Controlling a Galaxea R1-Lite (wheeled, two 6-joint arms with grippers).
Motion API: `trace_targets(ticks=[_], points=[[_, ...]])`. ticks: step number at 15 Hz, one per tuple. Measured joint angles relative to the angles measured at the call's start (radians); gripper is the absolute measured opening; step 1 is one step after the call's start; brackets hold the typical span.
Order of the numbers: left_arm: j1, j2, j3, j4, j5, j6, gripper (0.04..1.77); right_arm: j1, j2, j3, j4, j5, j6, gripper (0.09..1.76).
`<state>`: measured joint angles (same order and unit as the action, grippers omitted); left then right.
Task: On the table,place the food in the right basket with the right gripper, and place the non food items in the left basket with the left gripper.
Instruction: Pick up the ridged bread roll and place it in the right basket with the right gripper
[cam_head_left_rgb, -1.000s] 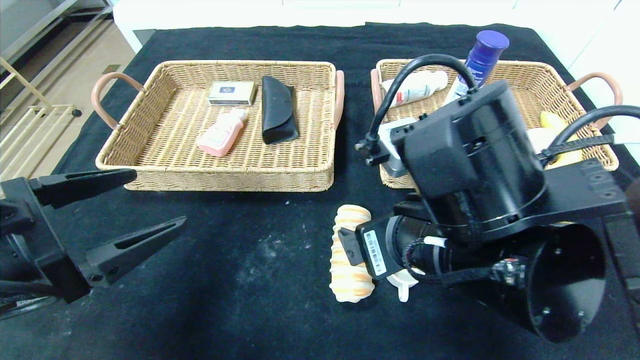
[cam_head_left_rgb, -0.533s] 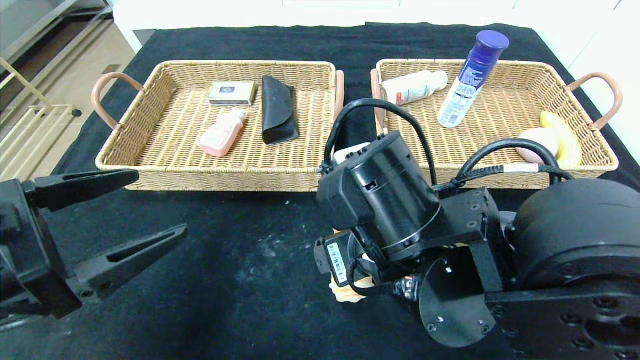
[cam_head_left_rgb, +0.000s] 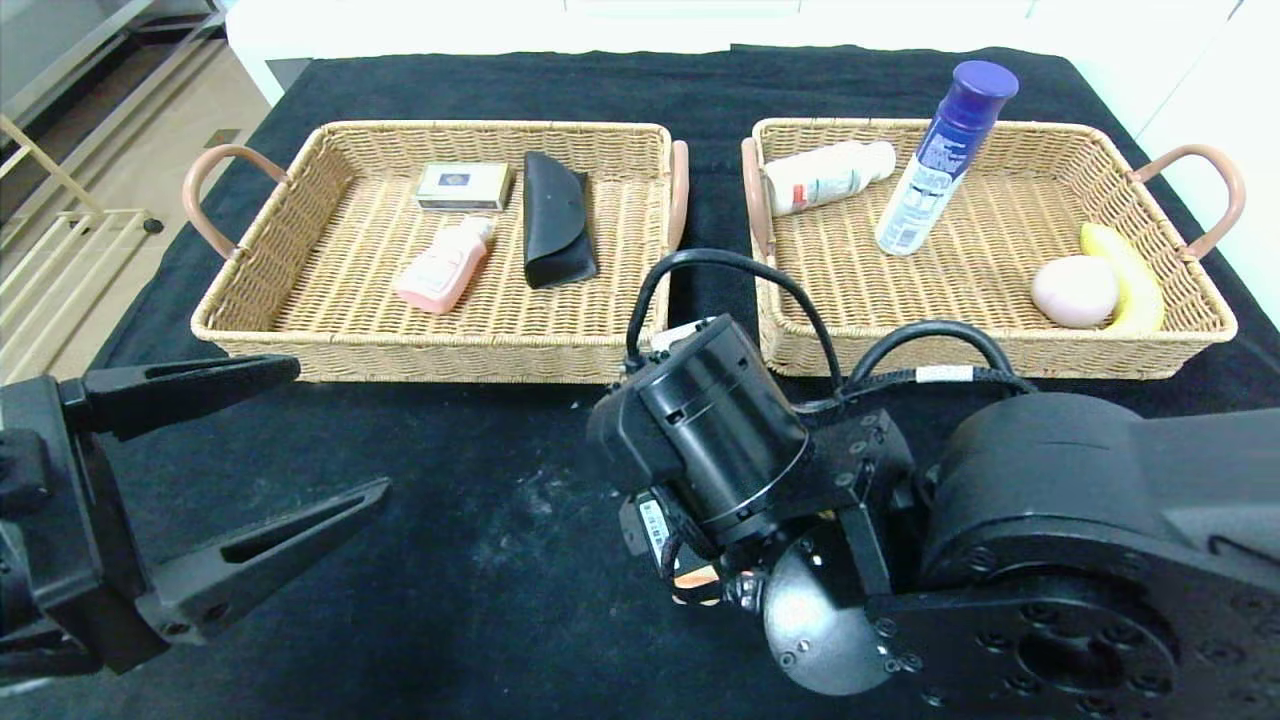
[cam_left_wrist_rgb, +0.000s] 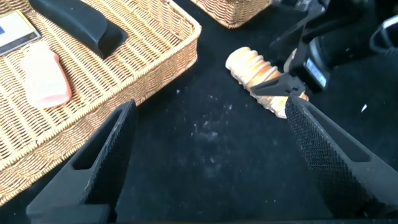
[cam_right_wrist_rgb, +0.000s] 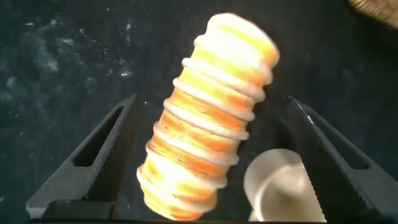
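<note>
A ridged orange-and-white bread roll (cam_right_wrist_rgb: 208, 118) lies on the black table, with a small white cup-like piece (cam_right_wrist_rgb: 280, 186) right beside it. My right gripper (cam_right_wrist_rgb: 211, 102) is open and straddles both, one finger on each side, not touching the roll. In the head view the right arm's wrist (cam_head_left_rgb: 720, 440) covers nearly all of the roll (cam_head_left_rgb: 695, 578). The left wrist view shows the roll (cam_left_wrist_rgb: 258, 68) with a right finger over it. My left gripper (cam_head_left_rgb: 335, 428) hangs open and empty at the near left. The left basket (cam_head_left_rgb: 430, 365) and right basket (cam_head_left_rgb: 1000, 360) stand behind.
The left basket holds a small box (cam_head_left_rgb: 465, 186), a black case (cam_head_left_rgb: 555, 220) and a pink bottle (cam_head_left_rgb: 445, 265). In the right basket are a white bottle (cam_head_left_rgb: 830, 175), a blue-capped spray can (cam_head_left_rgb: 935, 160), a pink round item (cam_head_left_rgb: 1073, 290) and a banana (cam_head_left_rgb: 1125, 275).
My right arm has come down over the bread roll. The left gripper has barely shifted.
</note>
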<state>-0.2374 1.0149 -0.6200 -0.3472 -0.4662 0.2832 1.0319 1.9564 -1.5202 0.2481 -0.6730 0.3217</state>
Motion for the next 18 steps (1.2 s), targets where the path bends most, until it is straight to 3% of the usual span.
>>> trace_targets(ticks=[11, 15, 18], points=[[-0.001, 0.001, 0.005, 0.000, -0.001, 0.003, 1.72, -0.011, 0.073, -0.029, -0.003, -0.003, 0.037, 1.71], [-0.002, 0.001, 0.007, 0.000, -0.001, 0.004, 1.72, -0.013, 0.078, -0.024, 0.000, -0.002, 0.058, 1.11], [-0.017, 0.001, 0.011, 0.000, 0.000, 0.004, 1.72, -0.015, 0.080, -0.019, 0.000, -0.002, 0.064, 0.83]])
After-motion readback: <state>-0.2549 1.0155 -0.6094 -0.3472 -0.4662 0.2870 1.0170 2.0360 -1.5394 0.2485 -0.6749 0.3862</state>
